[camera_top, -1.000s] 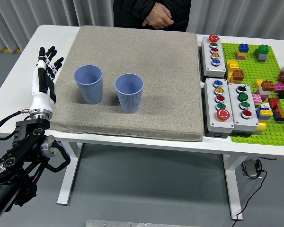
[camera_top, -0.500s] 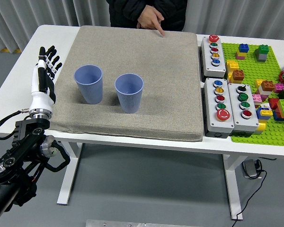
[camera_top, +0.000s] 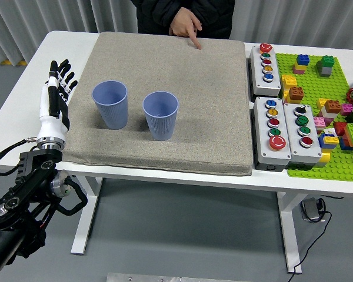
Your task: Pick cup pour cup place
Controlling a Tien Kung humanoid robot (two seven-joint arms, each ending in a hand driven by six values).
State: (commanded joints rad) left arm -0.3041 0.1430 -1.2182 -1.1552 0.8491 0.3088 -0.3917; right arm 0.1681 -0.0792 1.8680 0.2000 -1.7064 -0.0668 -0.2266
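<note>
Left hand [camera_top: 55,88] at frame left, fingers spread, empty. Risk: the two cups, left cup [camera_top: 110,104] and right cup [camera_top: 160,114], stand close together; a wide grasp could tip either.

No legible text or labels anywhere; button boxes [camera_top: 273,140] seemingly unmarked.

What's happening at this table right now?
Nothing is being held yet. Two blue cups, the left cup and the right cup, stand upright on a grey mat. The robot's left hand is raised beside the mat's left edge, fingers open. A person's hand points a finger down at the mat's far edge.
</note>
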